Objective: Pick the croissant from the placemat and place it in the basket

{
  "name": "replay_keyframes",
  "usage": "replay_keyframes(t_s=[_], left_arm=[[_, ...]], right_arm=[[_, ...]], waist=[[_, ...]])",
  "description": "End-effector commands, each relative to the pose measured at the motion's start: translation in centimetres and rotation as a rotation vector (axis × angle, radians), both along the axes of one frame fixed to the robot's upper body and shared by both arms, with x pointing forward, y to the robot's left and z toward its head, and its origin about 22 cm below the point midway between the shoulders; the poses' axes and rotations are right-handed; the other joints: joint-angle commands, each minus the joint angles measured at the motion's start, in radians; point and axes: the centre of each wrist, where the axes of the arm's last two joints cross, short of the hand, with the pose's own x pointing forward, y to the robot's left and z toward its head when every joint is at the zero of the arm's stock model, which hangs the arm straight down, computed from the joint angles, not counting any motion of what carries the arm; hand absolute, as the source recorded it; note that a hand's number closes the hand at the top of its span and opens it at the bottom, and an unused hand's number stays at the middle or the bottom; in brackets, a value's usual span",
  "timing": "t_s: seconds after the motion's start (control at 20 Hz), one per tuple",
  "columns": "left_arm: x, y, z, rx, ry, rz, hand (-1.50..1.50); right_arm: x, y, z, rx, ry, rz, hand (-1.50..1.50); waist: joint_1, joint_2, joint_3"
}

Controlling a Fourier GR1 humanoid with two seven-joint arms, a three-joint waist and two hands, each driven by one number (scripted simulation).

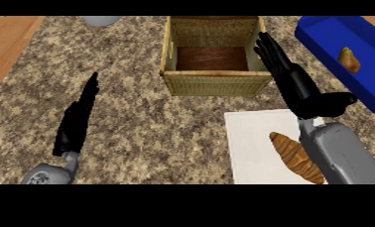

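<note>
The brown croissant (293, 155) lies on the white placemat (253, 144) at the lower right, partly covered by my right forearm. My right hand (293, 80) hovers above the placemat's far edge, open with straight fingers reaching up beside the basket's right wall. The woven basket (214, 83) stands at the top centre with nothing inside it. My left hand (77, 119) rests open at the lower left, fingers up, well away from both.
A blue bin (322, 40) at the upper right holds a small yellowish-brown item (348, 59). A grey object (101, 20) shows at the top left edge. The speckled counter ends at a wooden strip (16, 35) on the far left.
</note>
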Motion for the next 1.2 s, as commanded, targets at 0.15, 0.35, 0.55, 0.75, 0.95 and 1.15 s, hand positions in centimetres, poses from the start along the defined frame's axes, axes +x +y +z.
replay_keyframes(t_s=[0.15,0.35,0.55,0.75,0.95,1.15], left_arm=[[-1.4,4.9,-1.6,0.140,0.131,0.113,0.00],[-3.2,5.9,-3.9,0.151,0.276,0.157,0.00],[-4.8,7.5,-4.9,0.150,0.334,0.237,0.00],[-5.9,8.9,-5.1,0.146,0.350,0.309,0.00],[-6.4,9.7,-4.6,0.156,0.325,0.313,0.00],[-6.7,10.1,-4.5,0.167,0.321,0.291,0.00]], right_arm=[[-5.1,2.7,4.7,0.292,-0.547,0.331,1.50],[-6.3,3.0,9.8,0.163,-0.933,0.458,-1.50],[-7.9,-0.9,8.1,0.170,-1.115,-0.019,-1.50],[-10.2,-6.3,4.9,-0.010,-1.071,-0.465,-1.50],[-15.1,-10.4,0.4,-0.259,-0.951,-0.653,-1.50],[-20.1,-13.9,-1.9,-0.613,-0.857,-0.414,-1.50]], waist=[[-0.069,0.002,0.005],[-0.124,-0.057,-0.001],[-0.226,-0.040,0.014],[-0.308,-0.030,0.012],[-0.282,-0.009,0.007],[-0.227,0.009,0.000]])
